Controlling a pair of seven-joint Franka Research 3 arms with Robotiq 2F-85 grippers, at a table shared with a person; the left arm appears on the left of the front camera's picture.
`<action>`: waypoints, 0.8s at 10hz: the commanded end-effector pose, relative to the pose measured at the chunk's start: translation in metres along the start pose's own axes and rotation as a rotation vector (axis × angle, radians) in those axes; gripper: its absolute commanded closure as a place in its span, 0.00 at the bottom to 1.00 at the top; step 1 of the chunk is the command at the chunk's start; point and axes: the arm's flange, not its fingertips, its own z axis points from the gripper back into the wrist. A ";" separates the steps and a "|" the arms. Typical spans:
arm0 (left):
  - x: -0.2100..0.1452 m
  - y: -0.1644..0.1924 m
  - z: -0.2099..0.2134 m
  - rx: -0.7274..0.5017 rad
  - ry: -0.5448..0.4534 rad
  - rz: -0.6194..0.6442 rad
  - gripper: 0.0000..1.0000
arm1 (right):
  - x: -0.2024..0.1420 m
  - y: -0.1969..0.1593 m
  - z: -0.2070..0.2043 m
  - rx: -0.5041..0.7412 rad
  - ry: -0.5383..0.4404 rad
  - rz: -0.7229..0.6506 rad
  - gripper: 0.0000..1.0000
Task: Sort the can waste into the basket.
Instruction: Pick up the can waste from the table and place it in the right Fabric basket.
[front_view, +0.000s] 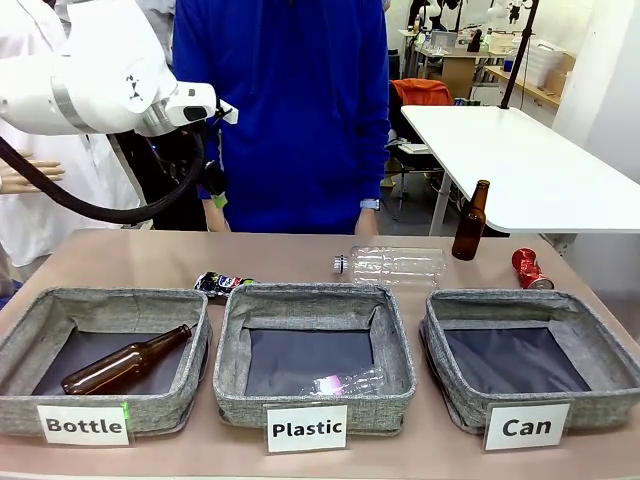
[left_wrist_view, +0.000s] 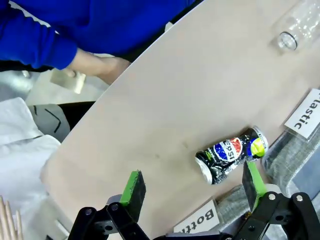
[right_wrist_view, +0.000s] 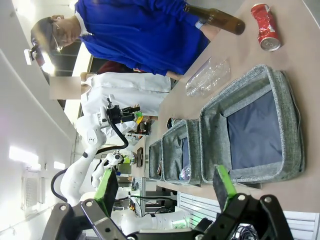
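**Sorting stage, neither can yet binned.** The left gripper (left_wrist_view: 192, 185) hung with its jaws spread wide and empty above the black can (left_wrist_view: 231, 154). That can lay on its side on the table, just behind the gap between the Bottle basket (front_view: 100, 300) and the Plastic basket (front_view: 310, 292). The red can (front_view: 528, 268) lay at the far right, just behind the Can basket (front_view: 600, 400) and near a standing brown bottle (front_view: 470, 222). The right gripper (right_wrist_view: 166, 186) was likewise wide and empty. Both cans were probably light, thin-walled and slick (crushed, hence irregular). A hold across the dented middle, rather than the hard end rims, seemed soundest.
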 end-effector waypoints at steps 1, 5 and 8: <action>-0.001 -0.001 -0.007 -0.130 -0.029 -0.255 0.00 | 0.001 0.001 0.000 0.023 -0.013 0.026 0.00; -0.045 -0.017 -0.031 -0.274 -0.056 -0.822 0.00 | 0.001 0.001 0.000 0.023 -0.013 0.026 0.00; -0.044 -0.029 -0.063 -0.225 0.057 -0.963 0.00 | 0.001 0.001 0.000 0.023 -0.013 0.026 0.00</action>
